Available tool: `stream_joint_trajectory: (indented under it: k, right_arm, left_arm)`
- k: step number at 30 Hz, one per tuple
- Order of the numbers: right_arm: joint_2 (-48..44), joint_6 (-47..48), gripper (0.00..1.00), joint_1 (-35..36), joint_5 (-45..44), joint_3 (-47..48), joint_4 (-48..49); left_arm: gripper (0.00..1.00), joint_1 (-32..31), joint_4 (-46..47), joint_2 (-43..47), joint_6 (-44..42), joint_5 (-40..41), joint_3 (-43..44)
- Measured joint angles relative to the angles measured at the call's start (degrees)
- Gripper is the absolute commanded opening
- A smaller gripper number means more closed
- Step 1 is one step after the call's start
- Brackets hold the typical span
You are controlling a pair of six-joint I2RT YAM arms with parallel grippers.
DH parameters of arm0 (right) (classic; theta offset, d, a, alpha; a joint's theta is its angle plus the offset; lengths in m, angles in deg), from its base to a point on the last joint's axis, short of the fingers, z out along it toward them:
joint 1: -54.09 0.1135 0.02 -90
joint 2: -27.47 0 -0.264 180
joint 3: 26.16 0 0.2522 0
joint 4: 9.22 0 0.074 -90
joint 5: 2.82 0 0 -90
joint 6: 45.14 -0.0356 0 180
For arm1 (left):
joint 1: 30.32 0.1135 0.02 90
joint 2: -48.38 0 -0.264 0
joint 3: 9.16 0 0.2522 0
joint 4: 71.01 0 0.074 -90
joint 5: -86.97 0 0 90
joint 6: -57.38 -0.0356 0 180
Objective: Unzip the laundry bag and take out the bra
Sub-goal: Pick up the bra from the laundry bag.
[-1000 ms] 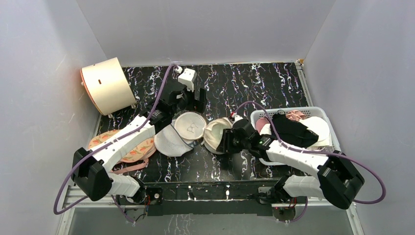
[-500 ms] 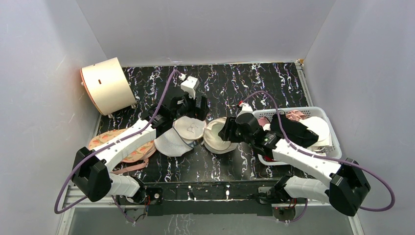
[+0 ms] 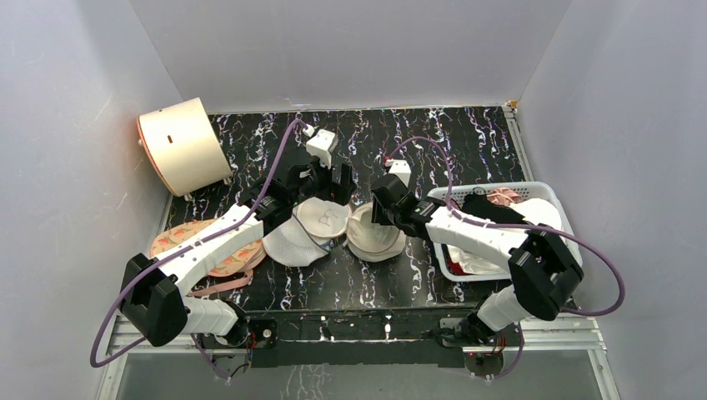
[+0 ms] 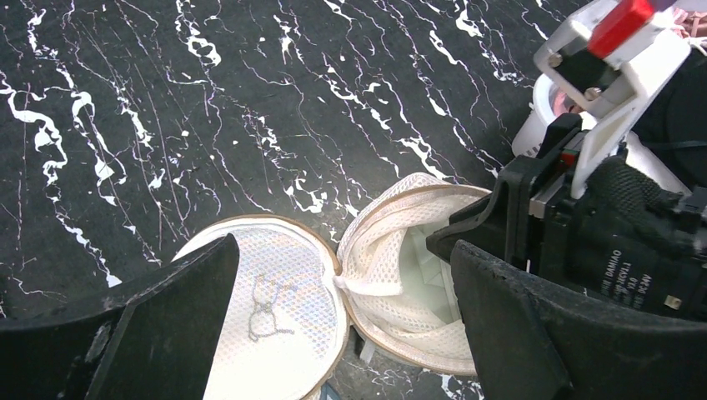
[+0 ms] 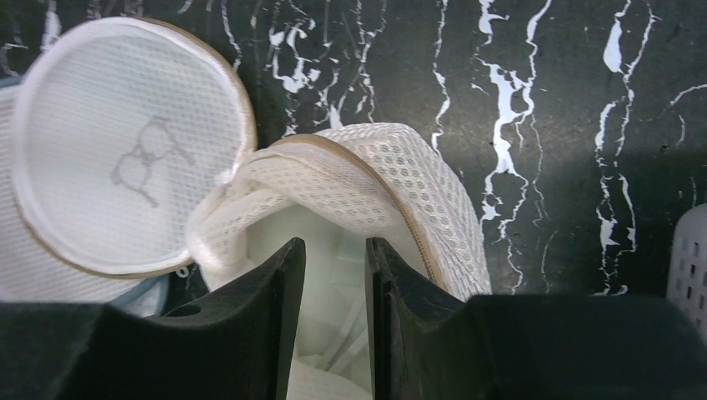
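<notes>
**Top external view.** Showing the left claw (image 3: 327,185) spread wide, hanging just above the laundry bag (image 3: 375,235) and gripping nothing. Placing the bag's flat face (image 3: 323,218), folded open and bearing a small line drawing, directly below that claw, with the open mesh half just to the claw's right. Showing the right claw (image 3: 379,218) dipping into that open half. Locating a white mesh dome bag (image 3: 288,243) to the left claw's left, a peach bra (image 3: 213,250) farther left, a cream cylinder (image 3: 179,148) well beyond, and a white basket (image 3: 540,187) of garments to the right claw's right, all on a black marbled table (image 3: 433,142).

**Left wrist view.** Framing the left claw (image 4: 343,250) with fingers far apart and both halves of the laundry bag (image 4: 392,225) lying between and beneath them. Showing the right claw (image 4: 450,242) entering the open half beside the right-hand finger.

**Right wrist view.** Looking past the right claw (image 5: 333,246), its fingers (image 5: 250,333) standing a narrow slit apart over the bag's mouth. Not revealing whether anything is pinched there. Showing the bra (image 5: 279,229) only as a smooth pale surface inside the laundry bag (image 5: 392,175), directly under the fingertips.
</notes>
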Motion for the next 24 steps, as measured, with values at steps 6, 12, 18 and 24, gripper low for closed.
stream_joint_trajectory:
  k: [6,12,18,24]
  right_arm:
    - [2.2,1.3,0.31,0.0,-2.0,0.1,-1.4]
    - [4.9,2.1,0.31,0.9,-2.6,1.8,-1.3]
    - [8.7,2.4,0.34,2.4,-5.6,3.8,-1.7]
    - [10.9,2.7,0.35,3.0,-9.0,4.2,-3.6]
  left_arm:
    - [0.98,0.0,-0.2,0.0,-0.3,0.0,0.0]
    - [0.98,0.0,-0.2,0.0,-0.4,0.0,0.0]
    - [0.98,0.0,-0.3,0.0,-0.4,0.0,0.0]
    - [0.98,0.0,-0.3,0.0,-0.4,0.0,0.0]
